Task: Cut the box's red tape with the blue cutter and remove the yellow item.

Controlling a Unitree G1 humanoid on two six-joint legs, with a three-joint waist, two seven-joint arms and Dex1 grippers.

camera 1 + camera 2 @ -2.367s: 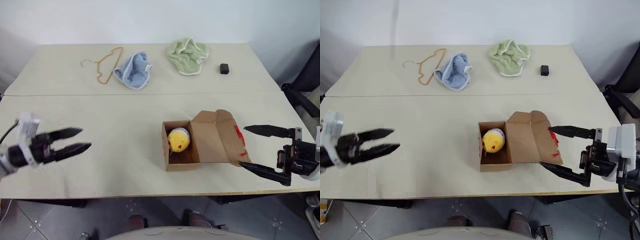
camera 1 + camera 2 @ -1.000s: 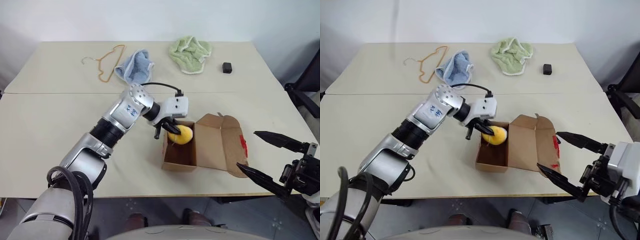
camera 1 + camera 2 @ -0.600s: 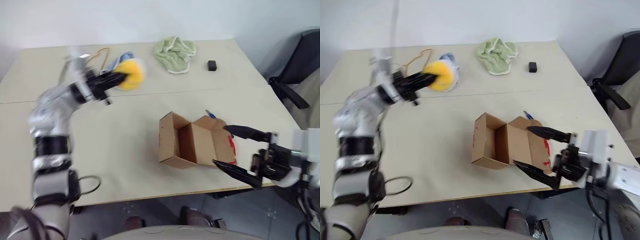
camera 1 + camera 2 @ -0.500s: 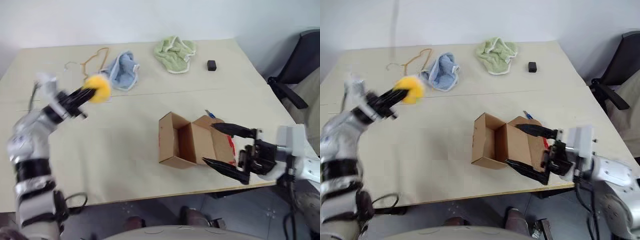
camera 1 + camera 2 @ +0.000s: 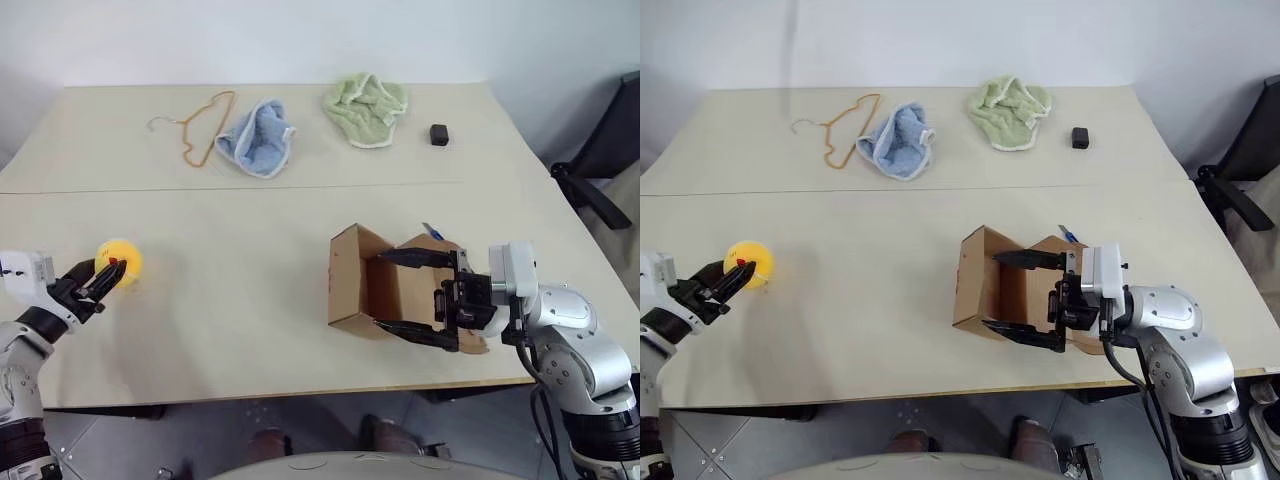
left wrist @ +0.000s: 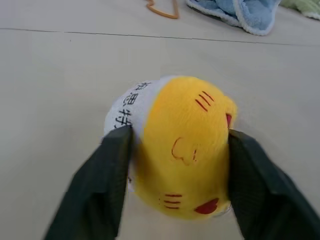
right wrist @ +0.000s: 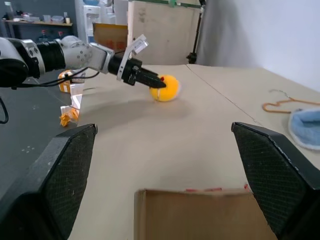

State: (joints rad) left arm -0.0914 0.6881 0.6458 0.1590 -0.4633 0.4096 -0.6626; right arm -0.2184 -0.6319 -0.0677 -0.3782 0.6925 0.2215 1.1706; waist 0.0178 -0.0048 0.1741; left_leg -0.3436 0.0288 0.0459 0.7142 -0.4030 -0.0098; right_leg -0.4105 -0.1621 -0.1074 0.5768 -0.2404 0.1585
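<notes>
At the far left of the head view our left gripper (image 5: 108, 276) has its fingers against both sides of the yellow item (image 5: 120, 262), on the table. It looks soft and light; grip its middle. Our right gripper (image 5: 412, 296) stands wide around the box (image 5: 350, 280).

On the table (image 5: 250, 300), the box (image 5: 352, 283) sits right of centre toward the near edge, with the right gripper (image 5: 398, 294) reaching in from its 3 o'clock, one finger on each side of it. The yellow item (image 5: 118, 262) rests on the tabletop far off at the box's 9 o'clock, between the fingers of the left gripper (image 5: 108, 276). Along the far edge lie, from the box's 10 o'clock to 1 o'clock, a hanger (image 5: 195, 125), a cloth (image 5: 256, 138), a second cloth (image 5: 366, 107) and a cube (image 5: 439, 134).
</notes>
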